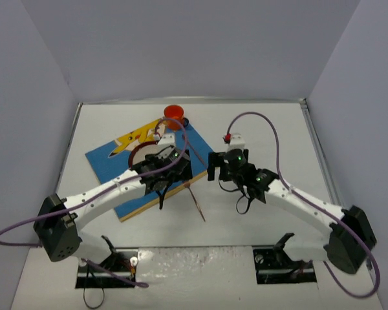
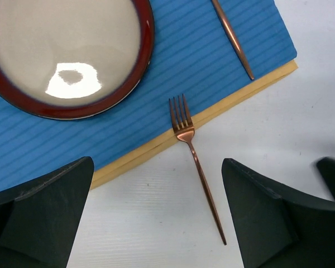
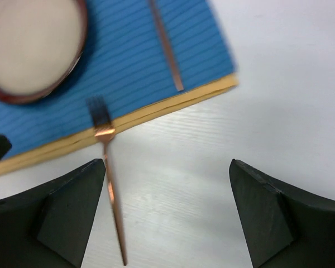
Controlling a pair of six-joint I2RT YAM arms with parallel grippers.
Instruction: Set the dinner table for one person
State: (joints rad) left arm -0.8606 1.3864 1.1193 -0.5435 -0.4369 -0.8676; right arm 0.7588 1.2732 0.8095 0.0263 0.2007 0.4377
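Jaws apart and empty on left gripper (image 2: 156,223) and right gripper (image 3: 167,218). White table (image 1: 271,129) in middle of overhead frame; blue mat (image 2: 201,50) upper left in left wrist view, plate (image 2: 61,50) on it. Fork (image 2: 196,164) centred between left jaws, tines on mat edge, handle running down-right onto table; left arm judged nearer.

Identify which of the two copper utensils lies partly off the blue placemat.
The fork: its tines rest on the placemat, its handle on the white table. The other utensil lies on the mat, as far as visible.

Both wrist views close above fork (image 2: 196,167)
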